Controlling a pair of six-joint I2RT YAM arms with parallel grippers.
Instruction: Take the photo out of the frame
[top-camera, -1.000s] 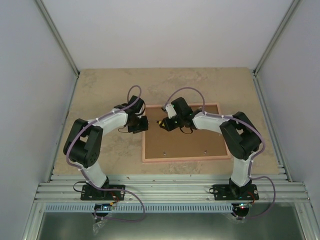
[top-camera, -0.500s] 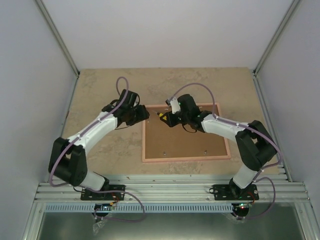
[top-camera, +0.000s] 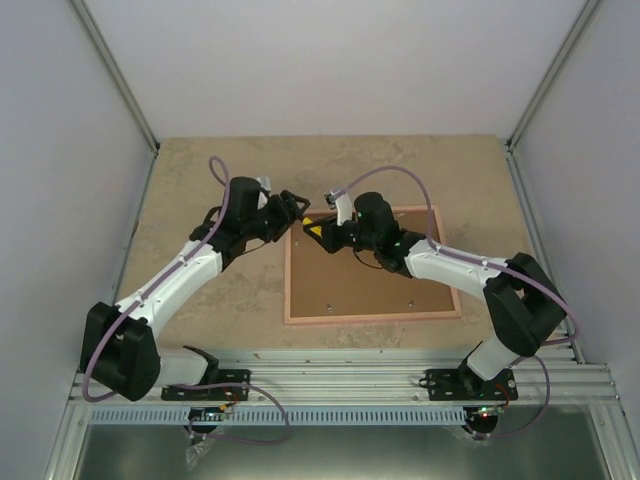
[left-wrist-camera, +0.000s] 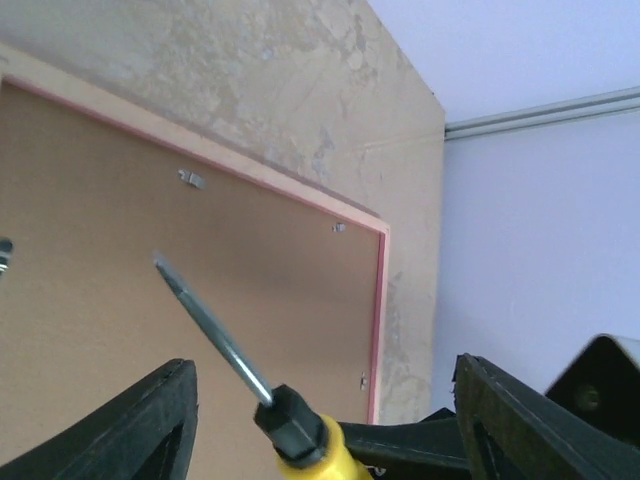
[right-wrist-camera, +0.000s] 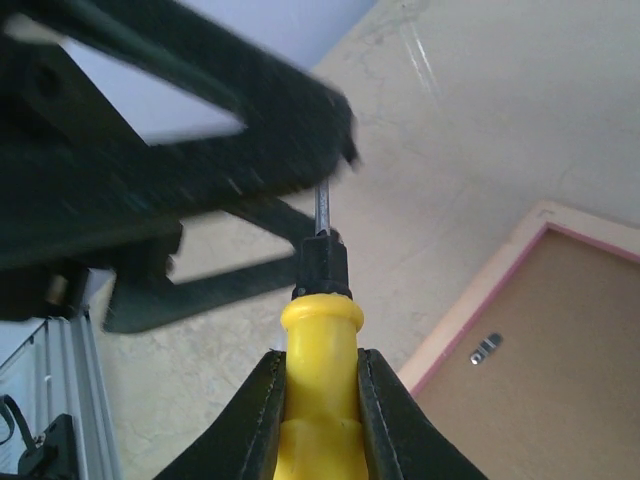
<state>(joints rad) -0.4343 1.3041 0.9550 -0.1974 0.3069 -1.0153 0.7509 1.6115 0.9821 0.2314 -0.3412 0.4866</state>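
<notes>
Looking down, top external view: the frame (top-camera: 370, 285) lies flat on the table (top-camera: 200, 170), brown back up, long axis running left to right.
Photo: not visible in any view; I judge it sits under the brown back, facing the table.
Right claw (top-camera: 335, 237): reaches over the frame's far-left part, clamped on a yellow-handled screwdriver (top-camera: 317, 233).
Left claw (top-camera: 292, 205): hangs at the frame's far-left corner, just off the pink edge.
Key relation: the screwdriver's long axis runs from the right claw out to the far left, straight at the left claw; the two claws nearly meet at that corner.

Left wrist view, claw state: jaws spread wide, gripping nothing; the black fingers (left-wrist-camera: 150, 420) stand either side of the screwdriver (left-wrist-camera: 215, 335).
Shaft: slants over the brown back; I cannot tell whether the tip touches it.
Clip (left-wrist-camera: 190, 180): small metal tab near the pink rim, one of a few along the edges.

Right wrist view, grip: both pads (right-wrist-camera: 265, 420) pinch the yellow handle (right-wrist-camera: 320, 330), shaft pointing away.
Beyond the tip: the left claw shows dark and blurred (right-wrist-camera: 200, 120), very near the shaft.
Frame corner (right-wrist-camera: 560, 330): lower right, one clip (right-wrist-camera: 485, 348) just inside the rim.

Judgement: the back is on, so the photo is not yet free.
</notes>
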